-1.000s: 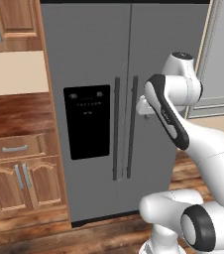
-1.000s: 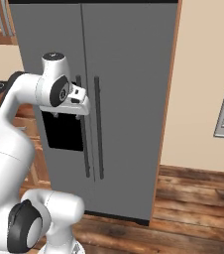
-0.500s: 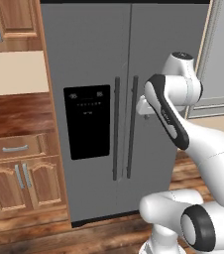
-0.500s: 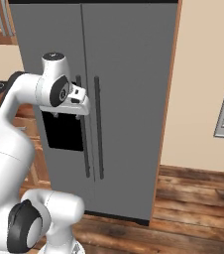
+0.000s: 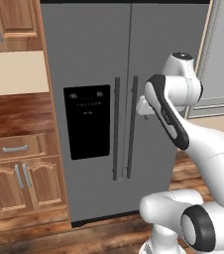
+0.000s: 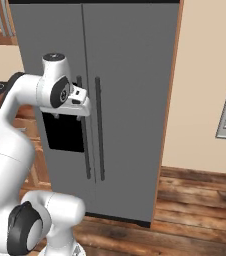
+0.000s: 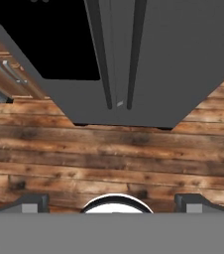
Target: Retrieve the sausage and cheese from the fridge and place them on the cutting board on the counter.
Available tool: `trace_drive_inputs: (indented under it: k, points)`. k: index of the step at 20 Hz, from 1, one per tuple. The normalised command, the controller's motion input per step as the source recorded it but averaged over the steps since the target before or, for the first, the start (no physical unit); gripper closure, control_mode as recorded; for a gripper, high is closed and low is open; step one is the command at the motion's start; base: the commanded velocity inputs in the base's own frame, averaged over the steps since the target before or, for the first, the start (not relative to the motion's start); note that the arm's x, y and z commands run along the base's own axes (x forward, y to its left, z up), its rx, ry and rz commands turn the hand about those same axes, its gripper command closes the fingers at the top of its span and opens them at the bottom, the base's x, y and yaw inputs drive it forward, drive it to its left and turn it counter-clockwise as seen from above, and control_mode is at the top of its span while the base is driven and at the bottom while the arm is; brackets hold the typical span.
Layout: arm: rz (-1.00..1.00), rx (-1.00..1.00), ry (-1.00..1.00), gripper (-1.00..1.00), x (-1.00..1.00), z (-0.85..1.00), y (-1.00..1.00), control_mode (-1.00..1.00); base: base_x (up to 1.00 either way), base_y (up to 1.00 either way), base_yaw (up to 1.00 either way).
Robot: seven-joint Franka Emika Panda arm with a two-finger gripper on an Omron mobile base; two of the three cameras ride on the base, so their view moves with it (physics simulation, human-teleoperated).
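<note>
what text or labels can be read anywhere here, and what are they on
No readable text in any view.
Black dispenser panel on the fridge: a few tiny pale marks near its top, too small and blurred to read.
Fridge doors, handles, cabinets: no labels or brand.

Glossy white arm [image 5: 203, 144], dark joint bands

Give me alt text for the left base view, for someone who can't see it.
A tall grey fridge stands shut, with a black dispenser panel on its left door and two dark vertical handles at the centre seam. The white robot arm rises from the lower right, its hand just right of the handles. Left of the fridge is a reddish-brown counter over wood cabinets.
</note>
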Motion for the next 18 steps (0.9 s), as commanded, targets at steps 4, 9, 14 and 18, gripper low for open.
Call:
trace_drive_inputs:
  k: [4, 9, 14, 18]
  points:
    - [0.00, 0.00, -0.05, -1.00, 0.74, -0.34, 0.00, -1.00, 0.00, 0.00, 0.00]
    - [0.00, 0.00, -0.18, -1.00, 0.98, -0.34, 0.00, -1.00, 0.00, 0.00, 0.00]
    - [0.00, 0.00, -0.20, -1.00, 0.61, -0.32, 0.00, -1.00, 0.00, 0.00, 0.00]
    - [0.00, 0.00, -0.19, -1.00, 0.08, -0.15, -0.08, -1.00, 0.00, 0.00, 0.00]
